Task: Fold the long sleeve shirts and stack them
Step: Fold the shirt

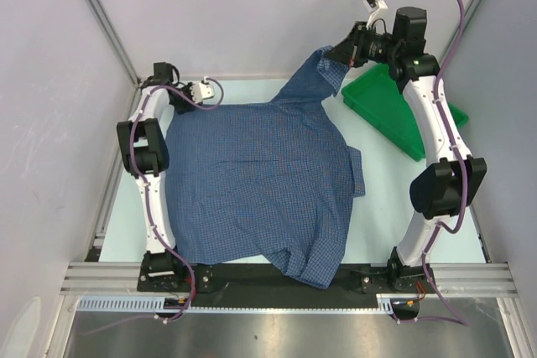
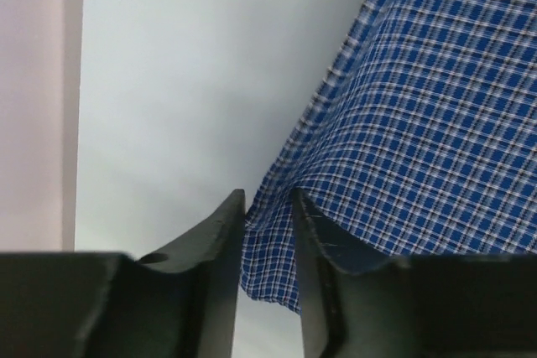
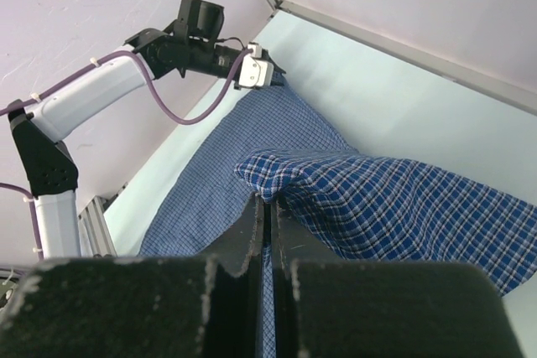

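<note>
While the right arm holds cloth and the left closes on it, the pale table (image 1: 388,180) fills the middle of the top view. The blue check shirt (image 1: 260,182) lies spread over most of it, with its bottom edge over the dark rail at the bottom of the frame. A green tray (image 1: 394,111) sits at the upper right, just beside the shirt. The right claw (image 3: 268,200) is shut tight on a raised bit of shirt at the upper right, near the tray. The left claw (image 2: 268,205) is closing on the shirt's edge at the upper left (only a thin bit sits between its fingers). I think that thin bit could slip out if the arms pull apart too hard. The raised part could also snag on the tray and mess up the fold.
</note>
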You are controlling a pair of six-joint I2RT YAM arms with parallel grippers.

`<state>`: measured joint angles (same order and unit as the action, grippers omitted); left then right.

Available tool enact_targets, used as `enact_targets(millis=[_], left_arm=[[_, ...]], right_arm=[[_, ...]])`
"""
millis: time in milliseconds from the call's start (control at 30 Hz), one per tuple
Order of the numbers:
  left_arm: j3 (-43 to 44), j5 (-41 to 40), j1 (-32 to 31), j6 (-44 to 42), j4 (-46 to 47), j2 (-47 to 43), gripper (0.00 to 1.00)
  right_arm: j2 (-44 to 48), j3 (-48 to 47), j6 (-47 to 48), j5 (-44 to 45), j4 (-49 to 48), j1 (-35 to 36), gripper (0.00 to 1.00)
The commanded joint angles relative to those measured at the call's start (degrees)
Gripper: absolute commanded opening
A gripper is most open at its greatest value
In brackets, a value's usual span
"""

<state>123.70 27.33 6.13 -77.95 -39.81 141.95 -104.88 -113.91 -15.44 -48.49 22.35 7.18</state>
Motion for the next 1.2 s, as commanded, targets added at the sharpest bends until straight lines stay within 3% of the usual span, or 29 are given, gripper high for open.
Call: enact_targets(millis=[0, 67, 133, 400, 633, 1000, 1167], left_arm=[[2.25, 3.16, -0.24, -3.43, -3.42, -2.11, 0.27], [1.72, 2.99, -0.33, -4.57, -4.83, -3.34, 0.2], [0.41, 1.85, -0.42, -5.1, -5.27, -4.48, 0.0], [-5.47, 0.18, -0.33, -5.63, -7.3, -12.65, 0.0], [-9.79, -5.79, -1.3, -0.18, -10.62, -19.33, 0.0], [-31.14, -10.28, -2.09, 4.65, -13.63, -34.98, 0.0], [-39.39, -10.98, -2.7, 7.81, -13.62, -39.9, 0.0]], right_arm=[[4.42, -3.6, -1.26, -0.73, -0.03, 0.38, 0.0], [5.12, -2.91, -0.47, 0.15, 1.29, 0.64, 0.0], [6.52, -1.85, 0.41, 1.28, 2.52, 0.99, 0.0], [12.5, 5.97, 2.08, 4.19, 3.58, 1.43, 0.0], [20.5, 14.58, 3.22, 8.15, 4.54, 1.43, 0.0], [32.88, 24.16, 1.56, 11.93, 7.88, 1.78, 0.0], [40.36, 32.93, -1.43, 13.33, 8.41, 1.87, 0.0]])
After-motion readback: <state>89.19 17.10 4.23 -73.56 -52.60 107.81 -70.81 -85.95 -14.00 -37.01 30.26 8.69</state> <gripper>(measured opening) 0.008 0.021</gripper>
